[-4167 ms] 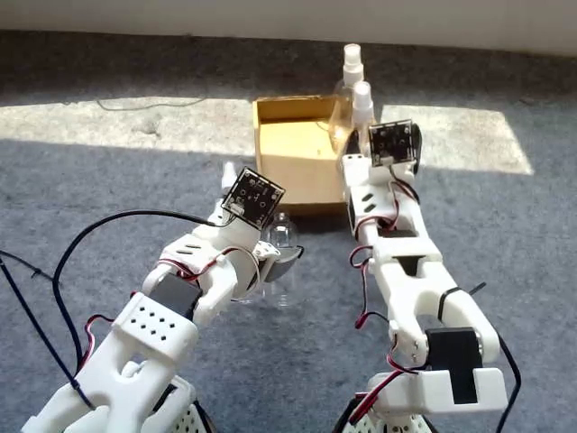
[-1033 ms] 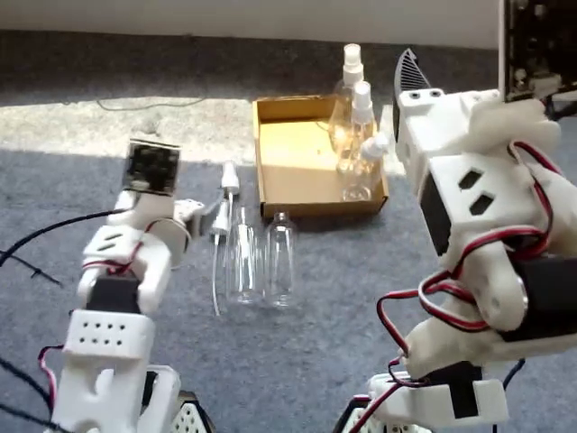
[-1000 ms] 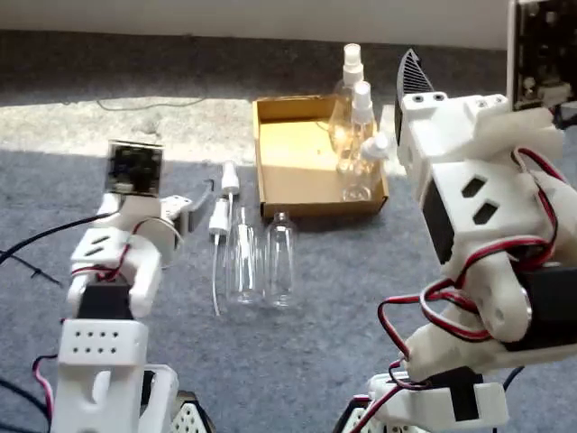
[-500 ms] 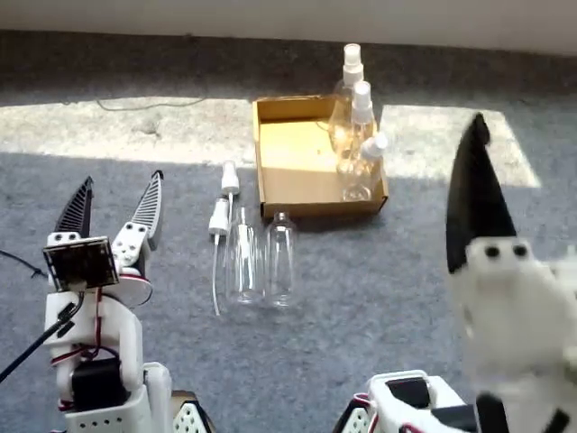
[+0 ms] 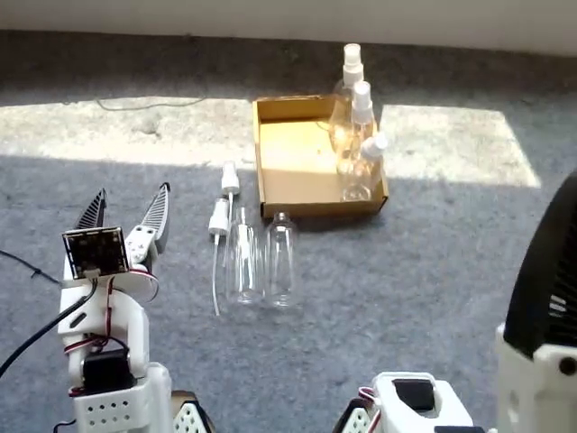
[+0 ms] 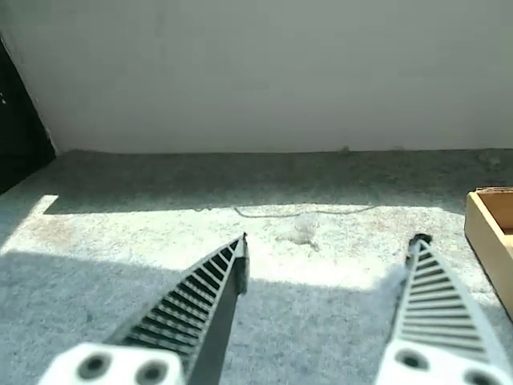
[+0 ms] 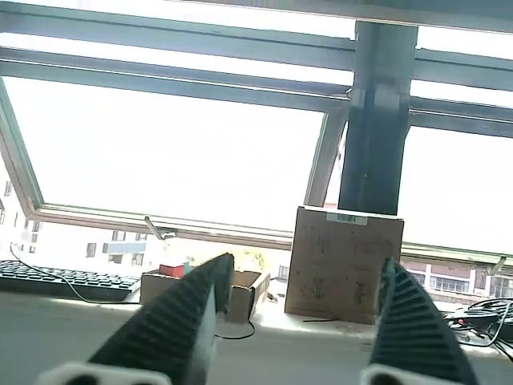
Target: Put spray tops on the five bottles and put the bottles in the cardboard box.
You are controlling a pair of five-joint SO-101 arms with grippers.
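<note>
Grey carpet (image 5: 406, 262) from above: three capped bottles (image 5: 362, 104) stand at one wall of the cardboard box (image 5: 263, 162), and two open bottles (image 5: 243, 262) wait just before it beside loose spray tops (image 5: 219, 216), handy for capping. The left gripper (image 5: 131, 191) gapes wide and empty, off to the side. Its wrist view looks over the carpet to the box edge. The right gripper (image 7: 306, 261) is partly open, aimed at a window (image 7: 160, 136).

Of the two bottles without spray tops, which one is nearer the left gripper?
The bottle beside the spray top with the long tube; the other uncapped bottle sits past it, farther from the left gripper.
</note>
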